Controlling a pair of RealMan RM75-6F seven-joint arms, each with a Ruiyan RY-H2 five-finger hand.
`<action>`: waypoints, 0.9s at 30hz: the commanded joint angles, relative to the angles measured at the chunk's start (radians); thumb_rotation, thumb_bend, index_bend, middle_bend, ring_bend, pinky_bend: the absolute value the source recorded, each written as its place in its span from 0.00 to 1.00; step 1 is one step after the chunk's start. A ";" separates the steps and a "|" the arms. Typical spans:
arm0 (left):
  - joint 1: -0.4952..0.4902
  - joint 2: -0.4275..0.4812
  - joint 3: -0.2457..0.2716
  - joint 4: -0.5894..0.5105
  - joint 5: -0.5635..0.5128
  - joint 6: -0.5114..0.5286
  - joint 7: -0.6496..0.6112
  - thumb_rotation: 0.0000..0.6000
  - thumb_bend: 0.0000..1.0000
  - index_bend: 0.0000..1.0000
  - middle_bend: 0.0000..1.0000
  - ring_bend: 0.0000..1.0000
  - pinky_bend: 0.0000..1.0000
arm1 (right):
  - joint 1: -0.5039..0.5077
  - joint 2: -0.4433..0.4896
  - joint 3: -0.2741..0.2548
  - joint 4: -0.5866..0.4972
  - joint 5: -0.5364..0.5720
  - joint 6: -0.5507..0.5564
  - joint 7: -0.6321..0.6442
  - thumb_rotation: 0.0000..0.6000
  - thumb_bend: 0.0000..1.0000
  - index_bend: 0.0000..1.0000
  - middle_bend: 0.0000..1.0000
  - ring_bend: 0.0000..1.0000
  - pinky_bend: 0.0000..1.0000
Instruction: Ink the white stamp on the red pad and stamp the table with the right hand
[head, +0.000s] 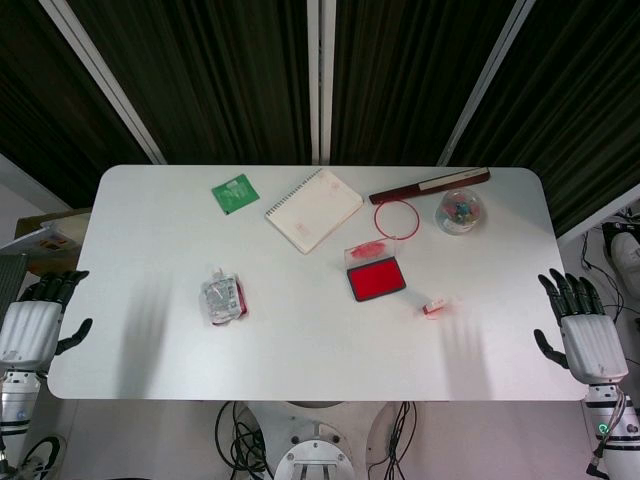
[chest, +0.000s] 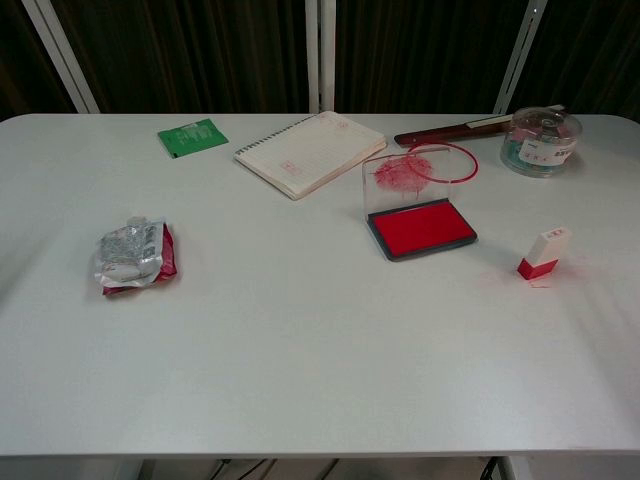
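White table (head: 300, 350) — stamp (head: 434, 305), red pad (head: 376, 278), notebook (head: 313, 209), green packet (head: 235, 193), crumpled wrapper (head: 222, 298), jar (head: 460, 211).

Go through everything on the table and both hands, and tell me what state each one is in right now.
Ink pad: lid open, standing up behind it, red ink exposed.
Stamp: upright on the table, right of the pad, untouched.
Notebook: open, flat.
Clear tub: lid on.
Snack packet: crumpled, lying flat.
Left hand: open, off the table's edge.
Right hand: open, off the table's edge.
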 joint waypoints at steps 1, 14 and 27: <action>-0.005 -0.002 -0.002 0.005 -0.006 -0.008 -0.006 1.00 0.26 0.18 0.21 0.21 0.30 | 0.002 -0.006 -0.001 0.011 0.004 -0.006 0.003 1.00 0.26 0.00 0.03 0.00 0.00; -0.009 0.001 0.004 0.015 0.008 -0.010 -0.058 1.00 0.26 0.17 0.21 0.21 0.30 | 0.035 0.008 0.001 0.026 -0.005 -0.049 0.002 1.00 0.26 0.00 0.04 0.00 0.00; -0.003 -0.006 0.001 -0.003 0.012 0.012 -0.035 1.00 0.24 0.14 0.21 0.21 0.30 | 0.113 0.018 -0.011 0.055 -0.023 -0.171 -0.011 1.00 0.26 0.00 0.04 0.00 0.00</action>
